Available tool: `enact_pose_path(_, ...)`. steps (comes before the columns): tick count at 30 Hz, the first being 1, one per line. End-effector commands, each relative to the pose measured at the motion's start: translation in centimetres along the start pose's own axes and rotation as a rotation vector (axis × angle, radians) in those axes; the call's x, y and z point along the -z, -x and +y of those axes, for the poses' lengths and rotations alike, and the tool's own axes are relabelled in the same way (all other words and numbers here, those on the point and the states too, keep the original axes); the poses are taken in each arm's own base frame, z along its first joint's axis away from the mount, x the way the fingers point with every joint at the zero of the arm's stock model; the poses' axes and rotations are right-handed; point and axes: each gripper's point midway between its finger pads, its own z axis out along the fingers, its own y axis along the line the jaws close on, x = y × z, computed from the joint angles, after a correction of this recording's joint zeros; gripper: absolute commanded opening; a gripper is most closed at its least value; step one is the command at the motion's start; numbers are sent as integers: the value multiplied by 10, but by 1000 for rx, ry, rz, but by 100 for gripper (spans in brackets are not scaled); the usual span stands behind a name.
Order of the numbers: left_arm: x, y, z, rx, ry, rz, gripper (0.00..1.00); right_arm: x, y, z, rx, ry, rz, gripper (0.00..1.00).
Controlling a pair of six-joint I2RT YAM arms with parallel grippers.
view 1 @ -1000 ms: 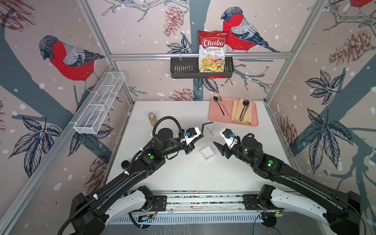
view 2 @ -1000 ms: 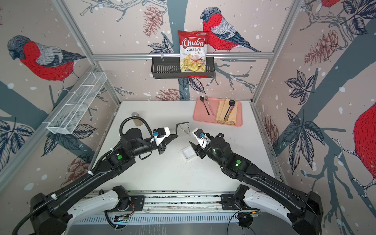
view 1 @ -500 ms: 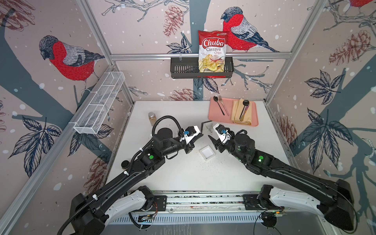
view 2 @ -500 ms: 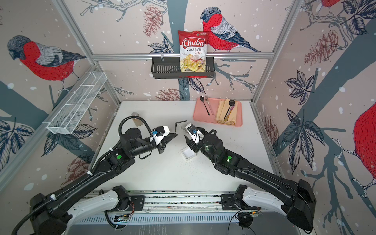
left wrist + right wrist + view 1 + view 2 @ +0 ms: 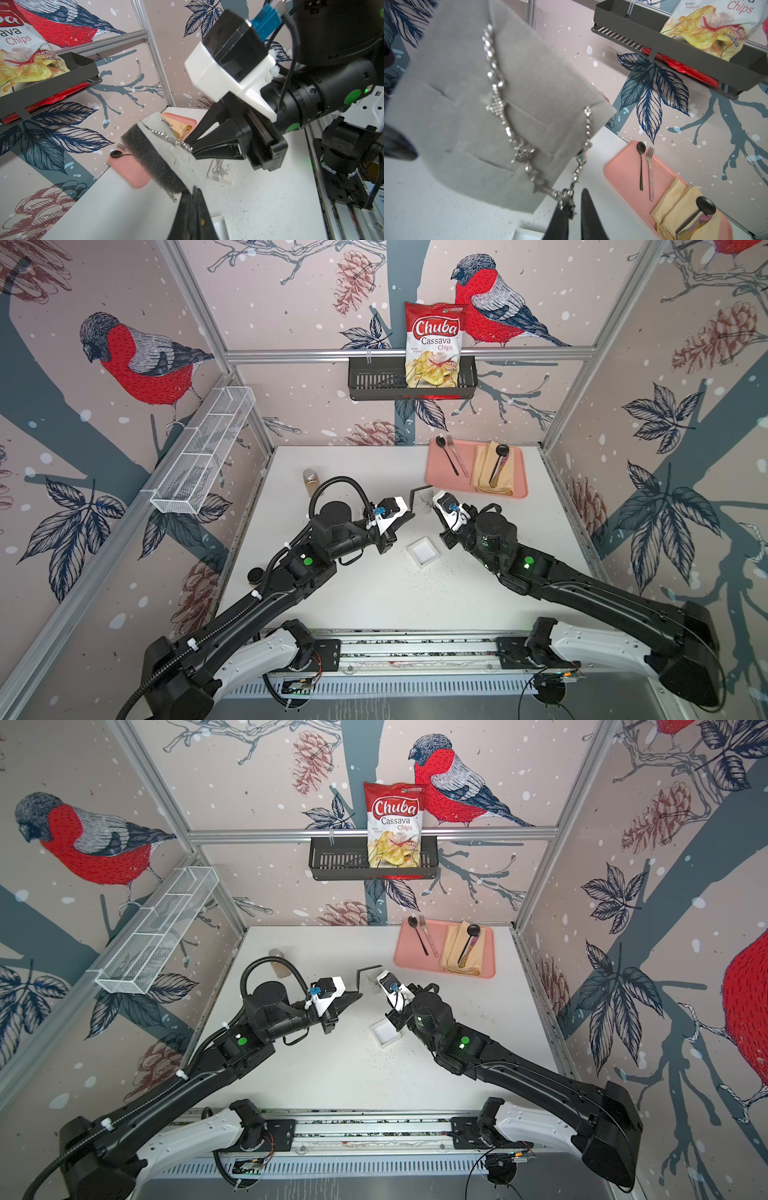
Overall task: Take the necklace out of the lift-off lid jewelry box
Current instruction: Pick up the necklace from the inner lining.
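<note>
My left gripper [image 5: 194,188] is shut on the lower edge of a grey foam pad [image 5: 166,153] and holds it up off the table [image 5: 420,494]. A silver necklace [image 5: 500,99] is strung across the pad's face. My right gripper [image 5: 576,193] meets the pad from the opposite side. Its tips [image 5: 192,149] pinch the necklace's lowest links. The white jewelry box [image 5: 423,552] stands open on the table between the two arms. Its lid [image 5: 221,171], white with a bow, lies beyond it.
A pink tray [image 5: 434,477] with cutlery and a folded napkin is at the back right, just past the right gripper. A small jar [image 5: 309,481] stands at the back left and a black cap [image 5: 255,574] at the left edge. A chips bag [image 5: 434,348] sits in a wall basket.
My right gripper has moved forward and left to the raised pad and closed on the necklace. The left arm has held the pad still.
</note>
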Motion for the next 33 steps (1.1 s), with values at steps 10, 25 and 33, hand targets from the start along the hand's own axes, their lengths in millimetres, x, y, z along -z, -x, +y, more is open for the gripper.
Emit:
enact_pose_path(10,0,-2,1,5,7,7,0,15,27,-22,-43,-76,-81,0)
enact_pose_path(25,11,-49,-22,76,-35,68,0,19,77,-79,-259,-199,-108,0)
enact_pose_path(33,33,-65,-35,105,-20,48,0,-12,71,-87,-346,-160,-13,0)
